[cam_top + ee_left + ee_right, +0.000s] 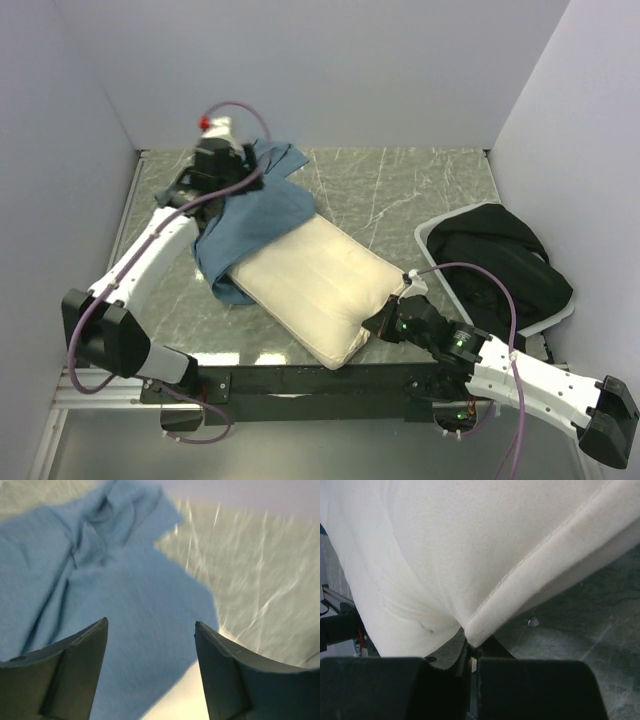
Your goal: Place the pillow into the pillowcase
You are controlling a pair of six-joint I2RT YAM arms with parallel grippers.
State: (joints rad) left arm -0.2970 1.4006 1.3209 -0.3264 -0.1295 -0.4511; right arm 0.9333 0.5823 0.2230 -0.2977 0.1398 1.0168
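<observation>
Small boxed-in booth, seen from above. Tabletop (pixel 400 190): dark grey-green stone-look surface w/ thin white veins, approx. square, filling the middle. Three plain pale lavender-white panels enclose it: far wall (pixel 320 70), left wall (pixel 50 200) & right wall (pixel 580 150), each meeting the tabletop's edge. Light is soft & even, w/ two bright glare patches (pixel 240 357) on the tabletop at the near side. A black bar (pixel 300 382) runs along the near edge, w/ a silver aluminium rail (pixel 100 385) at near left. Nearer still, a plain grey surface (pixel 300 455), poss. floor.
</observation>
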